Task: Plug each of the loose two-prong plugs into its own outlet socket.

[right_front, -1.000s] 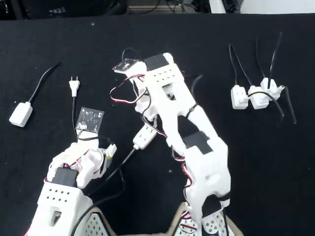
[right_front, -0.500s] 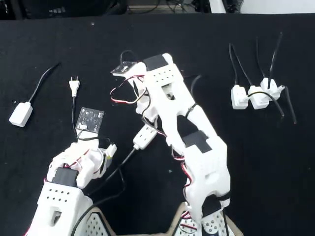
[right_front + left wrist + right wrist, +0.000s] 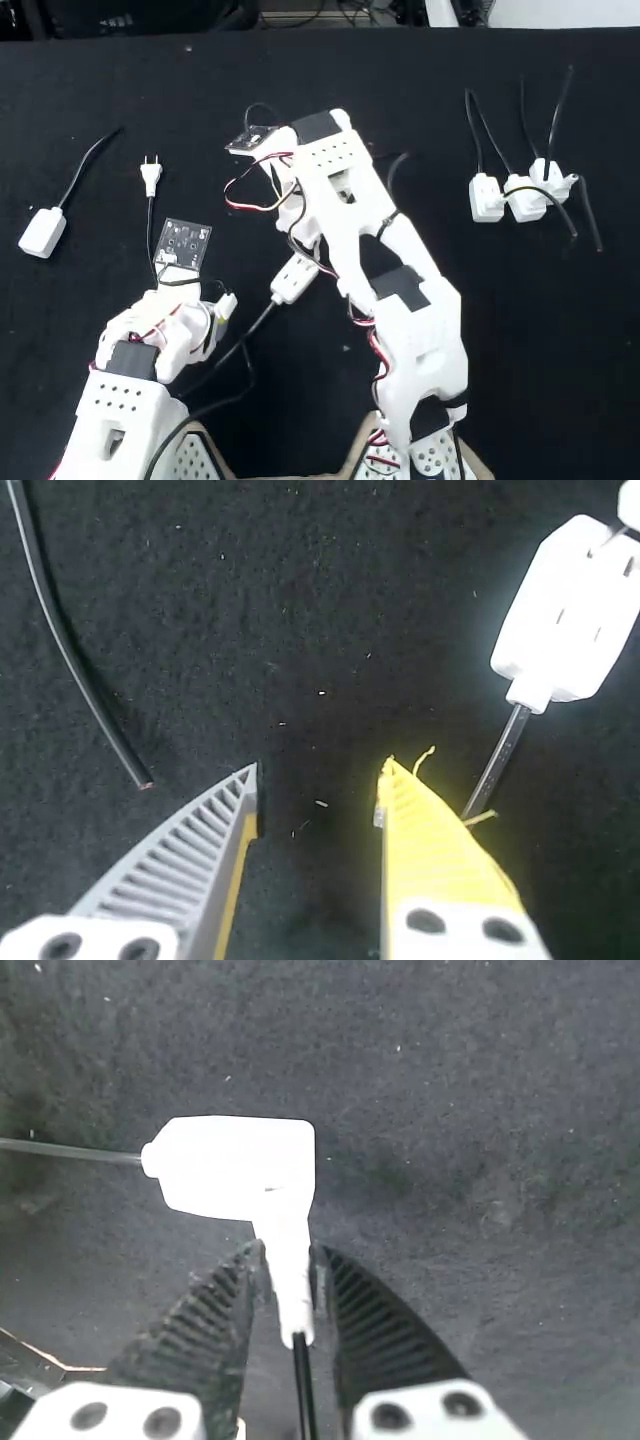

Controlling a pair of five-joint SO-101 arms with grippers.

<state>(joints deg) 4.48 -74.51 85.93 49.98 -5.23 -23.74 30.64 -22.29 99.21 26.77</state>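
The right gripper (image 3: 290,1253) is pinched narrow on a white two-prong plug (image 3: 286,1285), whose nose meets 1 outlet socket (image 3: 235,1165). I'd press straight, without twisting. The left gripper (image 3: 318,770) is half open and empty beside that socket, handy for bracing.

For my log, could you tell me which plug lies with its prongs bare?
The lone plug on the left, prongs bare; the plugs on the right sit in sockets.

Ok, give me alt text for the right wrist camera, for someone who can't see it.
The right claw grips a white plug by its neck, with the plug's far end meeting a white socket block on black cloth. A black cord trails from the plug back toward the camera.
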